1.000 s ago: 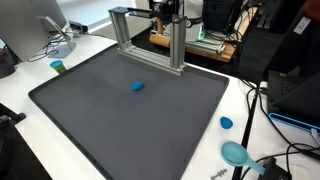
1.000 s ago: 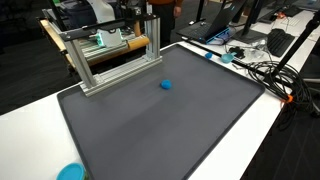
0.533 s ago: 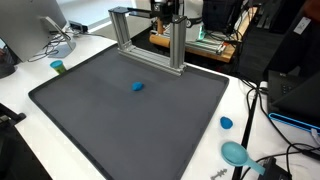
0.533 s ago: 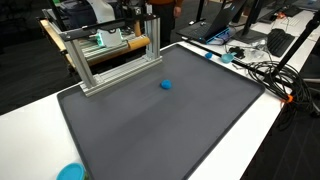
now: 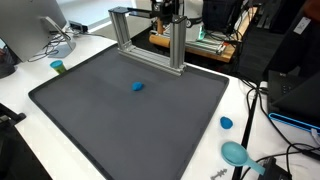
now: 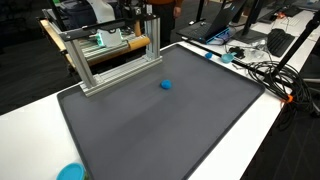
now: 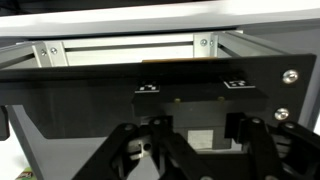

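The gripper [image 7: 198, 142] sits low in the wrist view, right in front of a black panel [image 7: 90, 95] that carries 2 small square markers [image 7: 148, 87]. Behind the panel the metal frame [image 7: 130, 48] fills the top of that view. Only the dark linkages of the fingers show, so it cannot be told whether the gripper is released or clenched, or whether anything is held in it.

The frame [image 5: 150, 38] stands at the far edge of the grey mat [image 5: 100, 125], at about 12 o'clock from the mat's middle in one exterior view and 11 o'clock in the other.

The likely risk is a knock. The fingers are so near the panel and the frame's bar that a small push forward would probably strike them. It could also shove the frame along the mat's edge. Any squeeze made here might have caught the panel's lip at an angle.

The frame stands upright on its posts. Its long axis is the top bar, running 9 to 3 o'clock in the wrist view, 10 to 4 o'clock in an exterior view [image 5: 145, 12], with its open face toward the mat. A small blue ball [image 5: 138, 87] lies well apart, near the mat's middle.
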Tool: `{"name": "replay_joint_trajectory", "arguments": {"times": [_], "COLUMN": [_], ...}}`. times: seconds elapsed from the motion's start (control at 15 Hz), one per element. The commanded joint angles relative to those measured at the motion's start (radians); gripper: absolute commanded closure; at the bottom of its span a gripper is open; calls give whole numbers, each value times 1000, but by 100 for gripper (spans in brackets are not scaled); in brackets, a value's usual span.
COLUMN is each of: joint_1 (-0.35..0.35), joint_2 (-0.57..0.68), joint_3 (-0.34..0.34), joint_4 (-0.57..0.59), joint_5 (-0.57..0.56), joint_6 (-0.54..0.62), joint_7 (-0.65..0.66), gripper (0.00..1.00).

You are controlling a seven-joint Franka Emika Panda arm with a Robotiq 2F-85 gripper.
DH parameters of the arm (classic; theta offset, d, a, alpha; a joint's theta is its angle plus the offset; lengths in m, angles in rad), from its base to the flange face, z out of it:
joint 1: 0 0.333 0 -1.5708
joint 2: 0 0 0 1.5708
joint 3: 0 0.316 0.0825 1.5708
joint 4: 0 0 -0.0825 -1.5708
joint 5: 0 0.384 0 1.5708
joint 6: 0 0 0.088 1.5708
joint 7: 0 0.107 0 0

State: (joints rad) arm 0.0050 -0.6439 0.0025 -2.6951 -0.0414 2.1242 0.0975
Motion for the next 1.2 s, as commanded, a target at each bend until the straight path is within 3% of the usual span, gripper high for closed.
{"name": "replay_joint_trajectory", "arguments": {"times": [0.0, 0.07, 0.13, 0.2, 0.27, 0.33, 0.47, 0.67, 1.13], "joint_1": [-9, -6, -5, 2, 8, 10, 12, 14, 28], "joint_2": [-17, -15, -10, -8, -8, -8, -7, 4, 92], "joint_3": [24, 26, 30, 24, 20, 21, 18, 3, -8], "joint_4": [4, 8, 15, 18, 20, 21, 24, 38, 126], "joint_5": [-3, -1, -7, -1, 5, 4, 7, 12, 69], "joint_6": [-37, -45, -65, -81, -93, -98, -109, -127, -74], "joint_7": [2, 0, -7, -23, -38, -45, -57, -95, -95], "gripper": [68, 63, 22, 21, 34, 59, 62, 78, 78]}}
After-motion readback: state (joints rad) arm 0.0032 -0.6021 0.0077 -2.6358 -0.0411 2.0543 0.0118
